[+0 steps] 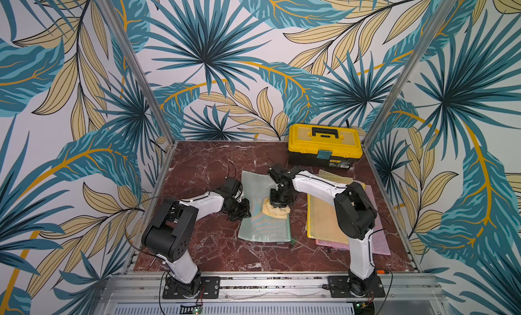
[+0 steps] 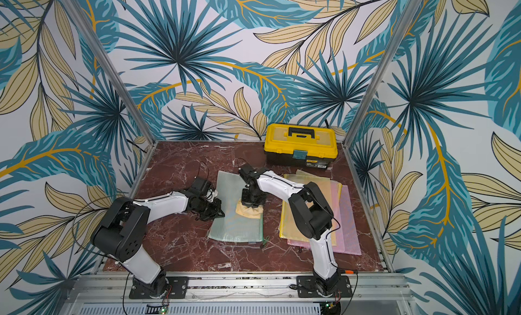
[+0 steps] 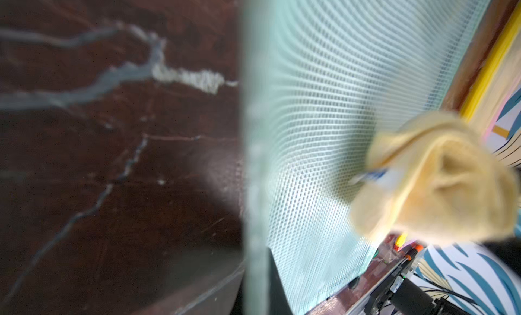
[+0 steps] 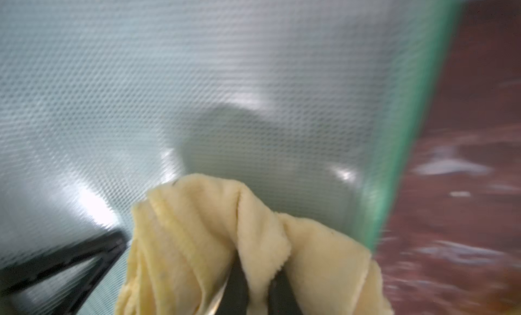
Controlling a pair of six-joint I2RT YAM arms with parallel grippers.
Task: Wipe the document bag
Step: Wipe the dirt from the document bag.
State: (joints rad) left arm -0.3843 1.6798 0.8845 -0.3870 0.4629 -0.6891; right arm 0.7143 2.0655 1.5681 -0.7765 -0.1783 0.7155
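Note:
The document bag (image 1: pixel 263 226) (image 2: pixel 236 227) is a pale green mesh pouch that lies flat on the marbled table in both top views. My left gripper (image 1: pixel 244 208) (image 2: pixel 217 211) is at the bag's left edge, and in the left wrist view the gripper (image 3: pixel 255 271) is shut on the edge of the bag (image 3: pixel 324 102). My right gripper (image 1: pixel 279 205) (image 2: pixel 251 205) points down over the bag's middle, shut on a crumpled yellow cloth (image 1: pixel 275 211) (image 2: pixel 248 212). The cloth (image 4: pixel 197 229) rests on the mesh (image 4: pixel 197 73), bunched round the right gripper (image 4: pixel 258 271). In the left wrist view the cloth (image 3: pixel 439 186) is blurred.
A yellow and black toolbox (image 1: pixel 324 144) (image 2: pixel 300 143) stands at the back right. A stack of yellow bags (image 1: pixel 324 217) over pink ones (image 1: pixel 380 243) lies to the right under the right arm. Bare dark red table (image 1: pixel 208 164) surrounds the green bag.

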